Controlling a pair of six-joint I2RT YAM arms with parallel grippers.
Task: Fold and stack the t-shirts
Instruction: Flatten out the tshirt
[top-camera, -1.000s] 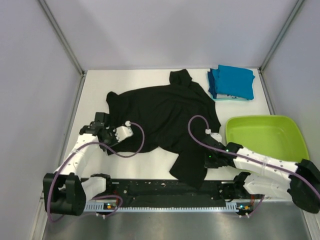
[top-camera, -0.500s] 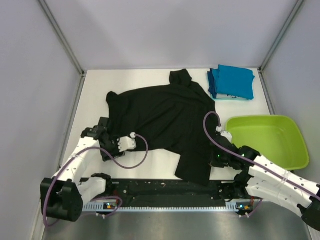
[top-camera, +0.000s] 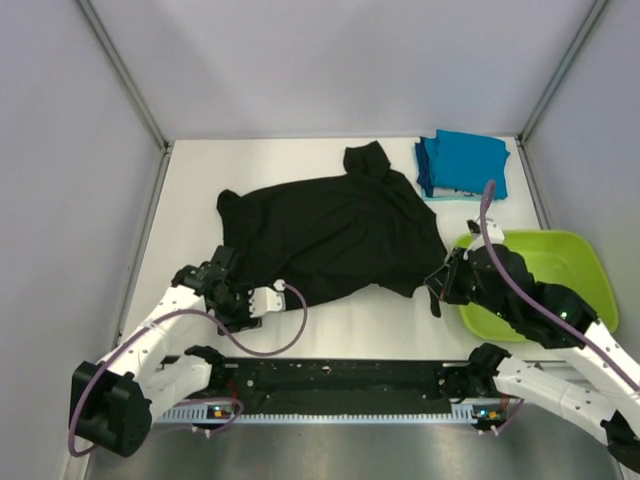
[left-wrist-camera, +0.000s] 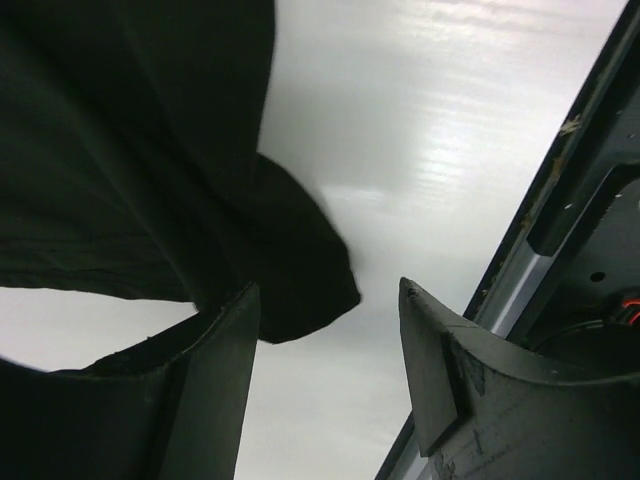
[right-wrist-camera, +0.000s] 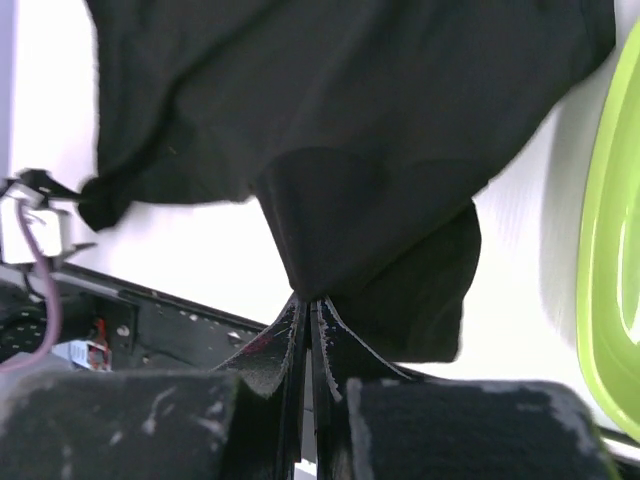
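A black t-shirt lies crumpled and spread across the middle of the table. Its lower right corner is raised off the table and pinched in my right gripper, beside the green tub. In the right wrist view that gripper is shut on a bunched fold of the black t-shirt. My left gripper is at the shirt's lower left edge, open. In the left wrist view the gripper holds nothing, and the black t-shirt ends just past its left fingertip. Folded teal t-shirts are stacked at the back right.
A lime-green tub stands at the right, right behind my right arm; its rim shows in the right wrist view. The black rail runs along the near edge, close to my left gripper. Grey walls enclose the table.
My left gripper has opened, let go of the shirt's left edge and drawn back toward the rail. My right gripper has lifted the shirt's lower flap and pulled it right toward the tub.
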